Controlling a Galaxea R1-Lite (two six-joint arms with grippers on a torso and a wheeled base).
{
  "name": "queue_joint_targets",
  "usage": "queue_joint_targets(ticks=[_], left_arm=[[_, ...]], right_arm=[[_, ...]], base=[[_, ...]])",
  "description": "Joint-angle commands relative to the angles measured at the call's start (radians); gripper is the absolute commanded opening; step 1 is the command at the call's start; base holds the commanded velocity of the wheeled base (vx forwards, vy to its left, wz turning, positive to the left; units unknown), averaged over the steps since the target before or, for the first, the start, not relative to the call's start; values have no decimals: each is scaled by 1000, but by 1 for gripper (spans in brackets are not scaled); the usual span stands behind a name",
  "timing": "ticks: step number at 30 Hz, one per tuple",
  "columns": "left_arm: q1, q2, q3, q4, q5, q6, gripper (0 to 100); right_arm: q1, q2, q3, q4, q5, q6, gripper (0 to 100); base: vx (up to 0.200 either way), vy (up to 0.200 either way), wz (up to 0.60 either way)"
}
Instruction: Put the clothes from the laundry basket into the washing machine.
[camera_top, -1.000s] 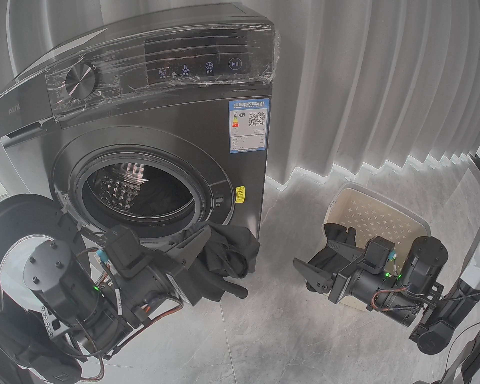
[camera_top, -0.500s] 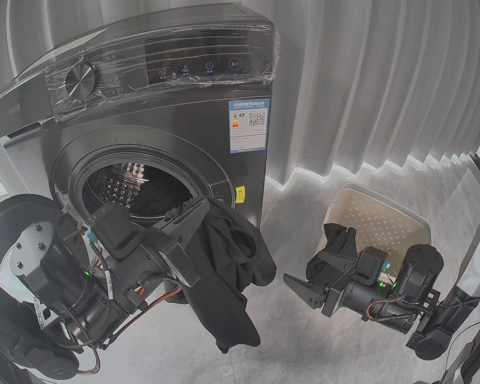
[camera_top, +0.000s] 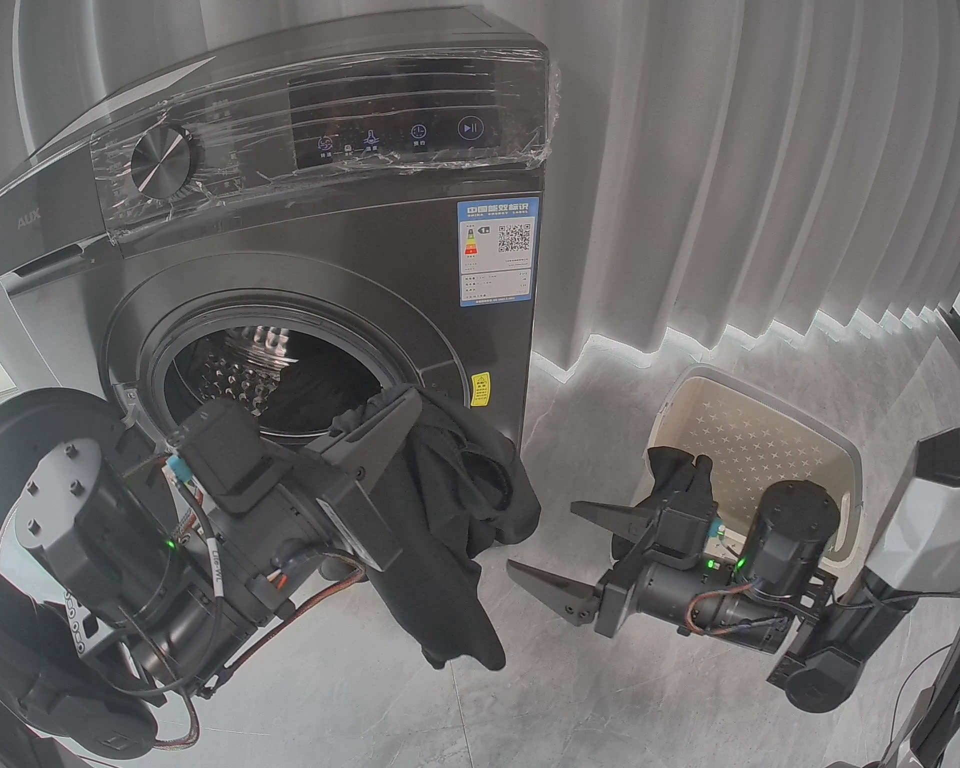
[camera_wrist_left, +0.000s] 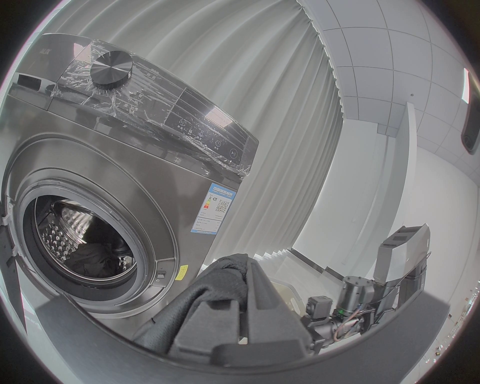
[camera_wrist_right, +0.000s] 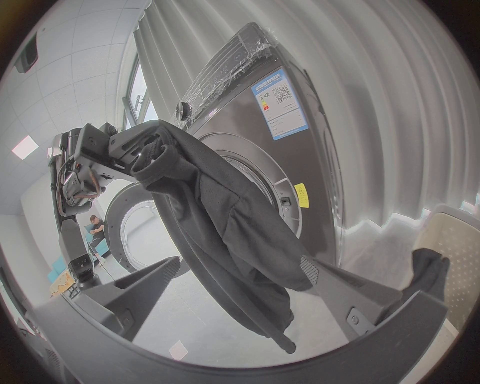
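Black cloth, a garment (camera_top: 445, 520), is gripped at its top by the left gripper (camera_top: 405, 405), whose jaws are shut on it. It is held just outside the drum (camera_top: 270, 375), at the opening's 4 o'clock, and its long tail hangs free toward the floor (camera_top: 600, 700) without touching it. Dark clothes can be made out inside the drum already. The washer (camera_top: 330, 230) stands with its door swung open at 9 o'clock.

Over the last second the garment has been lifted from a low bunch under the drum's lip up to the lip's level, so the tail has been let out to full length. In that time the right gripper (camera_top: 545, 540) has been brought away from the basket (camera_top: 770, 440), toward 9 o'clock, and is now between basket and garment, near the tail, with jaws spread wide and nothing held.

This garment is judged not yet loaded; only a push inward at 4 o'clock remains, and the tail may catch on the lip unless gathered, perhaps by the free gripper. A second garment (camera_top: 680, 475) is draped at the basket's 9 o'clock edge, so another trip is needed.
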Motion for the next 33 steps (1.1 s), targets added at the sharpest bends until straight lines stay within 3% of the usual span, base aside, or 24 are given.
queue_joint_targets(ticks=[1, 16, 26, 33], left_arm=[[-1, -3, 7, -1, -9, -1, 0], [-1, 2, 1, -1, -13, -1, 0], [5, 0, -16, -1, -10, -3, 0], [8, -1, -10, -1, -12, -1, 0]], right_arm=[[-15, 111, -109, -1, 43, -3, 100], [-14, 267, -324, 0, 45, -22, 100], [69, 345, -315, -1, 42, -15, 100], [87, 352, -267, -3, 40, -8, 100]], base=[[0, 0, 0], [0, 0, 0], [0, 0, 0], [0, 0, 0]])
